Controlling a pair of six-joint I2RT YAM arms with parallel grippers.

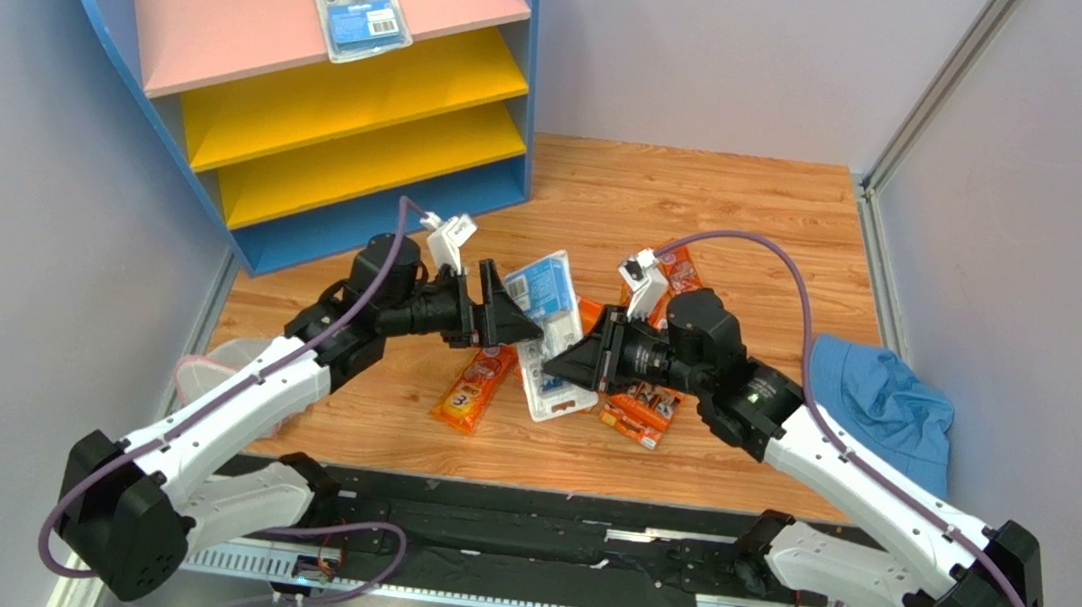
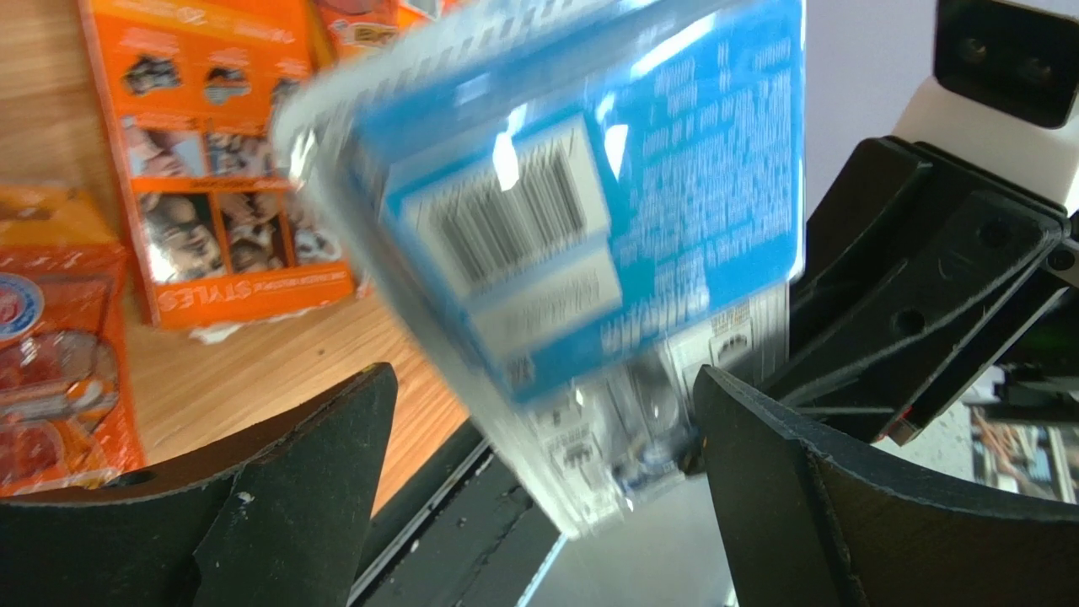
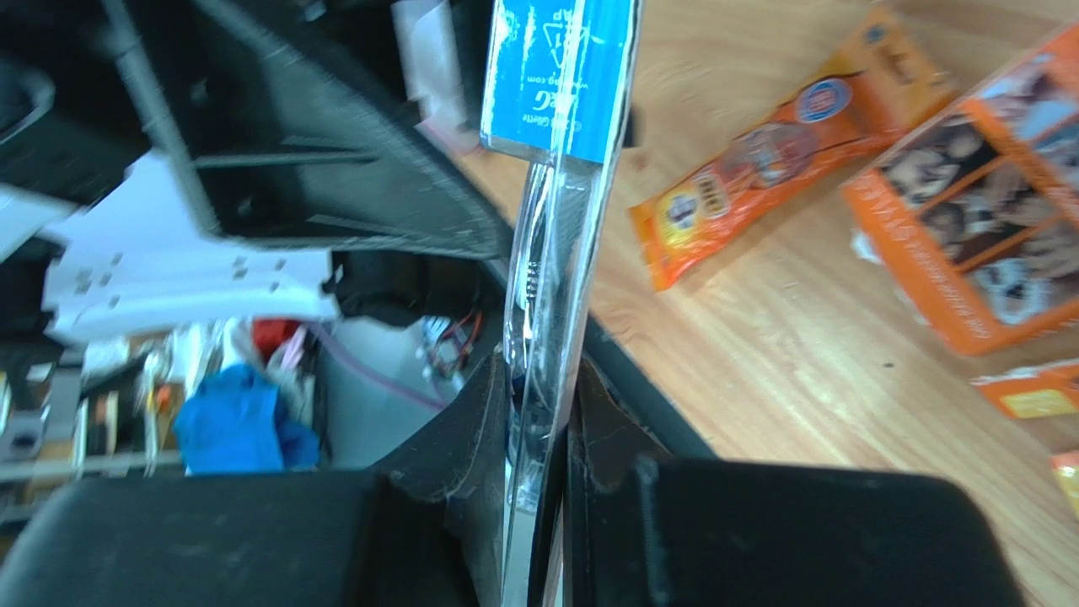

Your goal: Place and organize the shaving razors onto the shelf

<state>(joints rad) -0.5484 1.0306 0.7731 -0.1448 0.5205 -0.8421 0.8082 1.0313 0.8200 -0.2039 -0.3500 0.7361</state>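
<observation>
My right gripper [image 1: 575,359] is shut on the lower edge of a clear blister pack with blue backing [image 1: 540,289] and holds it above the table. The right wrist view shows the pack edge-on [image 3: 557,76], pinched between the jaws of my right gripper [image 3: 557,430]. My left gripper [image 1: 513,316] is open with its jaws on either side of the same pack [image 2: 570,215], not touching it. The shelf [image 1: 245,16] stands at the back left with another blister pack [image 1: 359,10] on its pink top board. The yellow boards show nothing on them.
On the wooden table under the grippers lie an orange bag [image 1: 475,387] and orange cards [image 1: 642,408], with one more behind [image 1: 681,270]. A blue cloth [image 1: 877,399] lies at the right. Walls close in on both sides.
</observation>
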